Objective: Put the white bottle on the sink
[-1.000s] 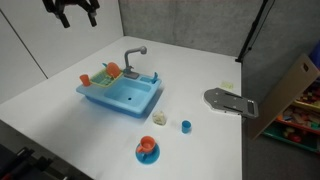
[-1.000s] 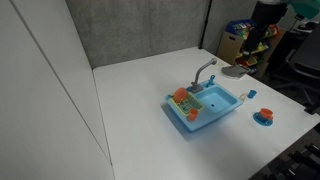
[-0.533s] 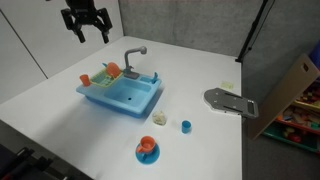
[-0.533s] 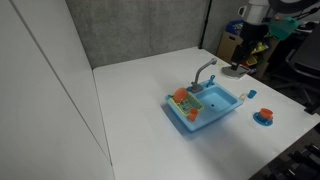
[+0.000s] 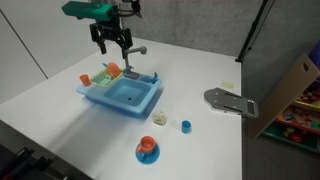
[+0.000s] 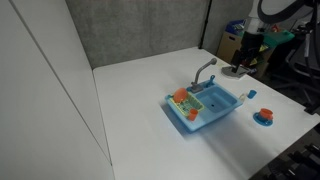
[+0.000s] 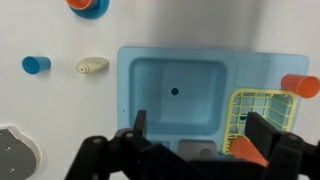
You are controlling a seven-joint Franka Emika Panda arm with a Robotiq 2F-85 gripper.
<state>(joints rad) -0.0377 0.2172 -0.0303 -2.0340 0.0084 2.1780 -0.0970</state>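
The white bottle (image 7: 92, 66) is a small cream toy bottle on the white table, beside the sink's short side; it also shows in an exterior view (image 5: 159, 118). The light-blue toy sink (image 5: 140, 104) has a grey faucet (image 5: 133, 58) and shows in the other exterior view (image 6: 222, 108) and the wrist view (image 7: 128, 90). My gripper (image 5: 113, 45) is open and empty. It hangs above the sink's faucet and rack side, well apart from the bottle. In the wrist view its two fingers (image 7: 200, 135) frame the basin's edge.
A small blue cup (image 7: 36, 65) stands next to the bottle. An orange cup on a blue saucer (image 5: 147, 150) sits near the table's front. A grey flat object (image 5: 230, 102) lies at the table's edge. The yellow rack (image 7: 258, 115) holds an orange item.
My gripper has moved down toward the sink and now hangs over its faucet side. Nothing on the table has moved.
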